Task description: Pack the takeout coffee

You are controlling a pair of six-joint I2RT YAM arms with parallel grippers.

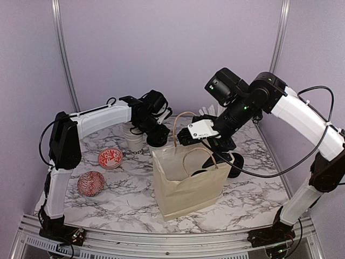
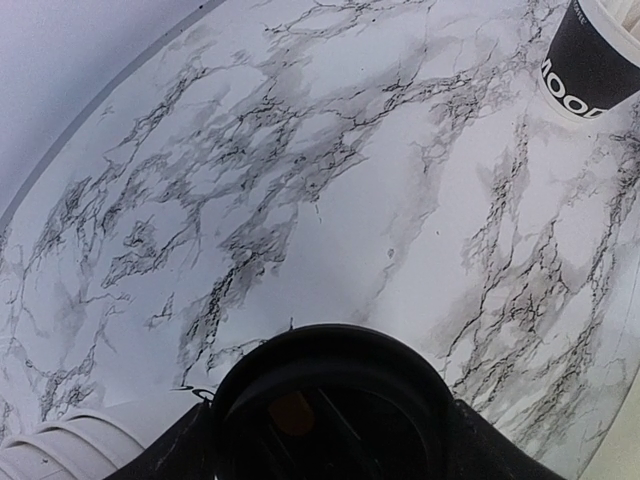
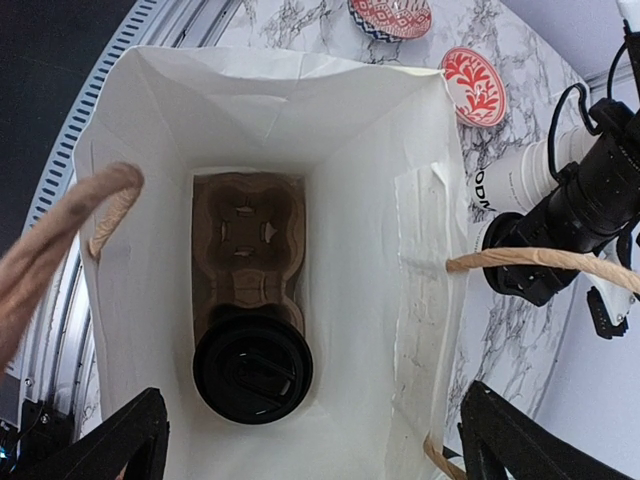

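Seemingly half packed: one lidded coffee (image 3: 252, 370) sits in the cardboard carrier (image 3: 245, 225) inside the centre paper bag (image 1: 186, 189). The right gripper (image 1: 200, 131) hovers above, jaws wide apart. Upper left of the bag, the left gripper (image 1: 155, 132) straddles a second coffee (image 2: 335, 395); whether it grips is unclear.

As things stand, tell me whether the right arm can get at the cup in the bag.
Probably yes. The right gripper hangs open over the bag's mouth, and the cup sits lid-up in the carrier straight below with nothing over it. The handles flank the mouth and might snag.
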